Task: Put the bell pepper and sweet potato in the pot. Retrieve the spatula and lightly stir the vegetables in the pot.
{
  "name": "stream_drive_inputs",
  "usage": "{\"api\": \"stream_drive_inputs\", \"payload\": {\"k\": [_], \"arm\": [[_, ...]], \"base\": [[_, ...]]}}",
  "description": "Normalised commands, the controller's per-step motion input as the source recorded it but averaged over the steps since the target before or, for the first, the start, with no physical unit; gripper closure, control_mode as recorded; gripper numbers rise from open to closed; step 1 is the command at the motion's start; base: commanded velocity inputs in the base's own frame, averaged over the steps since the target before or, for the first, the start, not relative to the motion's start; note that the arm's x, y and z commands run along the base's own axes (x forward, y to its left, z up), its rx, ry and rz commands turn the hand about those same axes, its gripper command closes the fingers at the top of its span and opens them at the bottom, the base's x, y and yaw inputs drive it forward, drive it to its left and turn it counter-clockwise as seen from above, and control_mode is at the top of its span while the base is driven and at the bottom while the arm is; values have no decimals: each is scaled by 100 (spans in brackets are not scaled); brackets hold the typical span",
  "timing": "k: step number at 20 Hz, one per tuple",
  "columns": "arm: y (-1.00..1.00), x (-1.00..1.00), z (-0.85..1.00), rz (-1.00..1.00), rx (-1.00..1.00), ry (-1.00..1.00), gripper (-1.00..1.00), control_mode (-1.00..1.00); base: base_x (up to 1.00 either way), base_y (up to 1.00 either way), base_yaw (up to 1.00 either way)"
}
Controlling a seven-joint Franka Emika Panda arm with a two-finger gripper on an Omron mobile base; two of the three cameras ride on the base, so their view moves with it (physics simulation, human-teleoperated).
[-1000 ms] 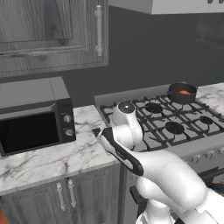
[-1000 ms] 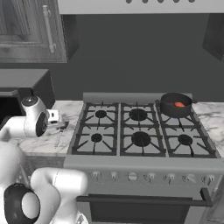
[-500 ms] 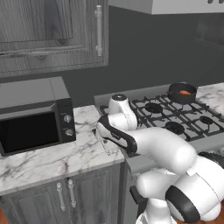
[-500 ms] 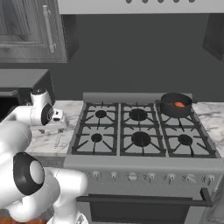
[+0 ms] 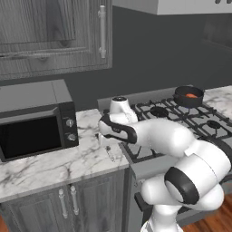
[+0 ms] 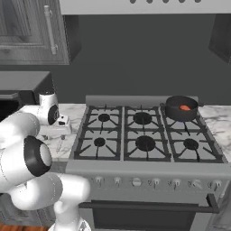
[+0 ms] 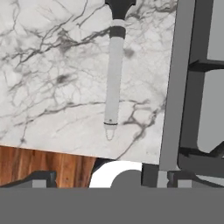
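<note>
1. The spatula (image 7: 113, 70) is seen lying flat on the marble counter (image 7: 52, 87), close to the counter's edge beside the stove (image 6: 144, 135), its pale handle running towards the front edge.
2. The gripper (image 6: 63, 121) is held above the counter near the stove's left edge, jaws spread wide, nothing held.
3. The pot (image 6: 181, 108) is set on the stove's back right burner; something orange-red (image 6: 184, 108) is seen inside it.
4. A microwave (image 5: 34, 120) is placed at the counter's left.

A dark pot (image 6: 181, 108) holding orange-red vegetables sits on the stove's (image 6: 144, 135) back right burner, beside the marble counter (image 6: 219, 122).
</note>
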Motion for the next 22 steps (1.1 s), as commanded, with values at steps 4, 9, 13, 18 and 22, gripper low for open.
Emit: {"api": "stream_drive_inputs", "payload": {"k": [4, 9, 13, 18, 22], "arm": [[6, 2, -49, 0, 0, -9, -100, -100], [14, 0, -48, 0, 0, -10, -100, -100], [5, 0, -18, 0, 0, -4, -100, -100], [-2, 16, -3, 0, 0, 11, -100, -100], [8, 11, -16, 0, 0, 4, -100, -100]], "base": [[0, 0, 0], [0, 0, 0], [0, 0, 0], [0, 0, 0], [0, 0, 0]]}}
